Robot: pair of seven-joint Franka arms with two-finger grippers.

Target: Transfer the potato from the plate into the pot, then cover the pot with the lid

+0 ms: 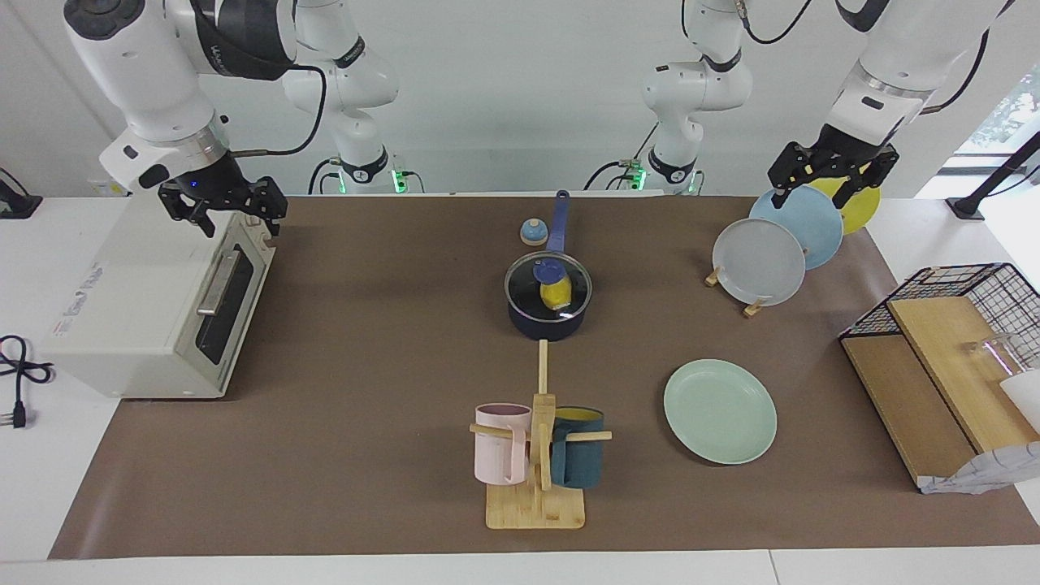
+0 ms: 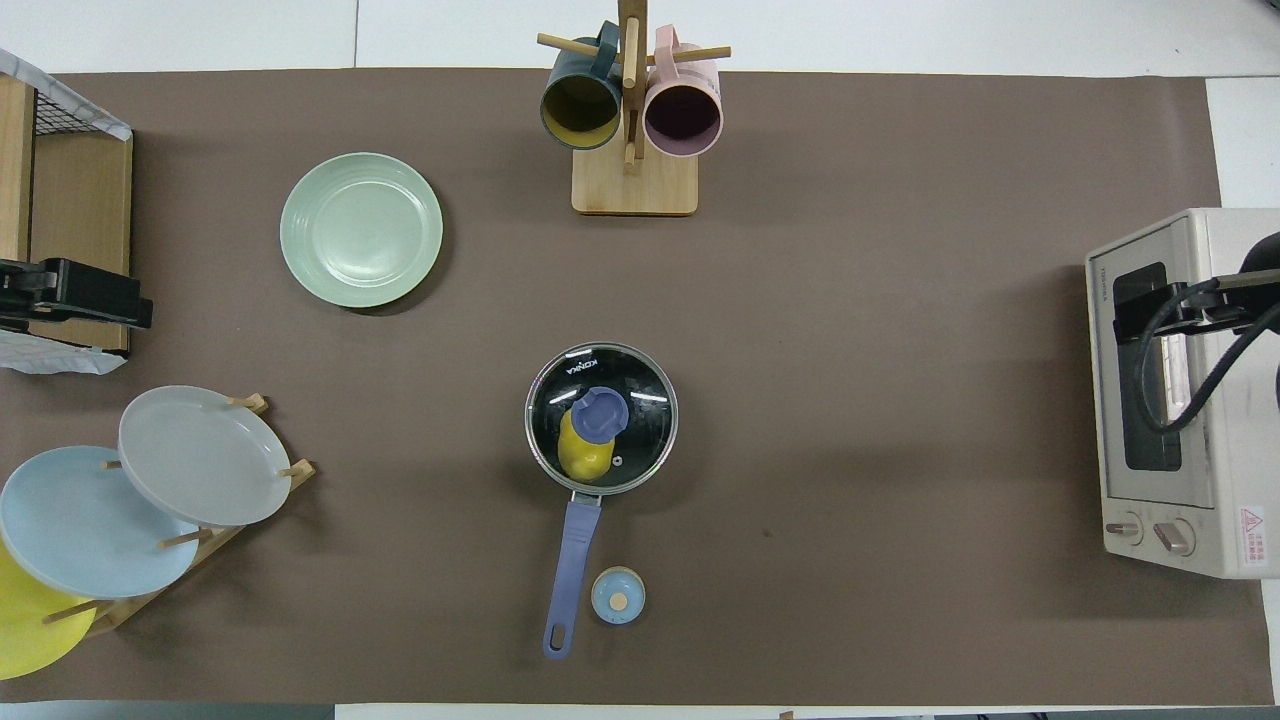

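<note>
Potato [image 1: 556, 294] in lidded pot [image 1: 547, 318], tools apart

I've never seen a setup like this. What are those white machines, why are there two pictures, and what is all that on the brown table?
The white machines are two robot arms, each ending in a gripper with two fingers. One picture faces them from across the table; the other looks down from above their own end.

The left gripper hangs near the plates standing in the wooden rack; the right gripper hangs over the toaster oven. Neither holds anything; both arms wait.

In the middle stands the pot, with the yellow potato inside under the glass lid. The green plate lies bare, farther from the robots. A mug stand holds a pink and a teal mug, and a small blue-topped knob sits beside the pot's handle.
</note>
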